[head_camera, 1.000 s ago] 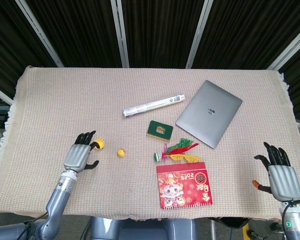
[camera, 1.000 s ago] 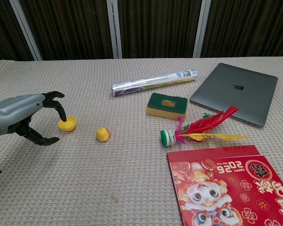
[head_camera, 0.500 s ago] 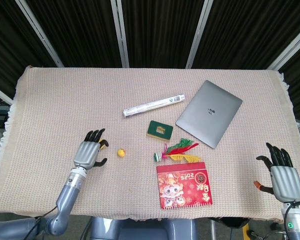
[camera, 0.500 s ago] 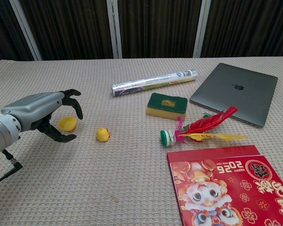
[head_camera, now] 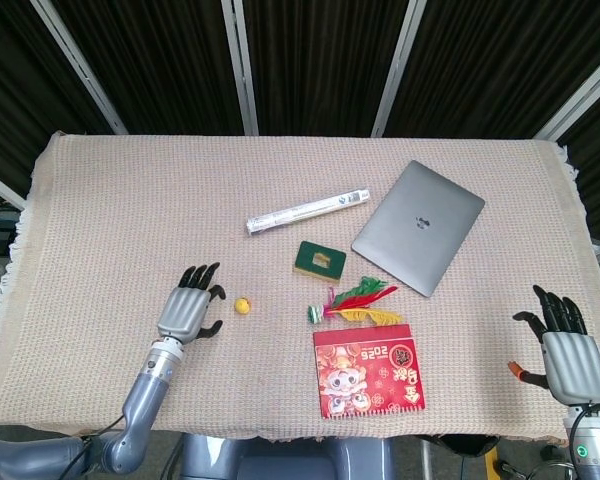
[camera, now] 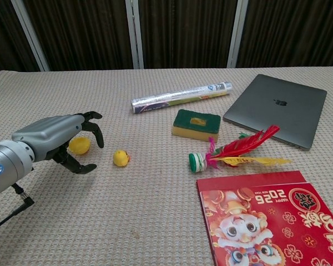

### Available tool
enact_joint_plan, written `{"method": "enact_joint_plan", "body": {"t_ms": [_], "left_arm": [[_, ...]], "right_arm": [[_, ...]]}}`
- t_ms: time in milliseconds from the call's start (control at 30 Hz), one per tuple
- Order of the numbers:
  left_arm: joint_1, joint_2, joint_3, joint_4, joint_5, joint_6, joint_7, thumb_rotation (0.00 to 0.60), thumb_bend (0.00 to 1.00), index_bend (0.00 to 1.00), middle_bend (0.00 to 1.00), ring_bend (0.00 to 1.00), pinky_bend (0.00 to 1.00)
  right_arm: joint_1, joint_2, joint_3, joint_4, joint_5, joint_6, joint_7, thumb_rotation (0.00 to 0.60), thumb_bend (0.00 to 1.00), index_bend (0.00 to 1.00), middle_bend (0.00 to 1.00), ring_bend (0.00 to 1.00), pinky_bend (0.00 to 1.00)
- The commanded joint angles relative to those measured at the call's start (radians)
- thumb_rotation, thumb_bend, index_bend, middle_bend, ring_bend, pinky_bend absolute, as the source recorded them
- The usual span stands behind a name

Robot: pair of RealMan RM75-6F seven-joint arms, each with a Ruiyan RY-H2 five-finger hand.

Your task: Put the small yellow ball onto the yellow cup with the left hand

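Observation:
The small yellow ball (head_camera: 243, 306) (camera: 120, 158) lies on the cloth just right of my left hand (head_camera: 188, 314) (camera: 55, 140). That hand hovers with its fingers spread and curved, holding nothing. The yellow cup (camera: 79, 145) lies on its side under the hand's fingers; in the head view the hand hides it. My right hand (head_camera: 565, 350) sits at the table's front right corner, fingers spread and empty, far from the ball.
A green and yellow sponge (head_camera: 320, 259), a foil-wrapped roll (head_camera: 307, 210), a grey laptop (head_camera: 418, 227), a feather shuttlecock (head_camera: 352, 303) and a red booklet (head_camera: 367, 371) lie to the right of the ball on the beige cloth (head_camera: 130, 200).
My left hand has moved rightward over the yellow cup, toward the ball. The cup now lies beneath its fingers. The ball and right hand have barely moved.

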State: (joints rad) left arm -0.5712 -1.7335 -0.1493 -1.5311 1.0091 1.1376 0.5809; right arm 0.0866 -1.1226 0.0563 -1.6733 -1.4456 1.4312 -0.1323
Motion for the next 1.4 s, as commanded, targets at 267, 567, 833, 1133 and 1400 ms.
{"method": "enact_joint_plan", "body": {"t_ms": [267,567,833,1133,1400], "left_arm": [[-0.025,-0.024,-0.021,0.041,-0.027,-0.018,0.006,0.6,0.31,0.38,0.0,0.0,0.0],[-0.046,-0.046,-0.025,0.068,-0.031,-0.03,0.006,0.6,0.31,0.39,0.0,0.0,0.0],[-0.055,-0.041,-0.04,0.077,-0.039,-0.071,-0.058,0.6,0.32,0.39,0.0,0.0,0.0],[-0.065,-0.053,-0.021,0.1,0.024,-0.079,-0.11,0.6,0.32,0.39,0.0,0.0,0.0],[-0.071,-0.058,-0.01,0.107,0.034,-0.088,-0.11,0.6,0.33,0.4,0.0,0.0,0.0]], "right_arm": [[0.0,0.0,0.001,-0.001,0.002,-0.002,0.001,0.6,0.0,0.31,0.0,0.0,0.0],[0.0,0.001,0.001,-0.001,0.002,-0.002,0.007,0.6,0.0,0.31,0.0,0.0,0.0],[0.001,0.001,0.002,-0.001,0.002,-0.005,0.009,0.6,0.0,0.31,0.0,0.0,0.0],[0.0,0.001,0.002,0.0,0.004,-0.004,0.013,0.6,0.0,0.31,0.0,0.0,0.0],[-0.007,0.006,0.001,0.001,0.006,0.004,0.016,0.6,0.0,0.31,0.0,0.0,0.0]]}}
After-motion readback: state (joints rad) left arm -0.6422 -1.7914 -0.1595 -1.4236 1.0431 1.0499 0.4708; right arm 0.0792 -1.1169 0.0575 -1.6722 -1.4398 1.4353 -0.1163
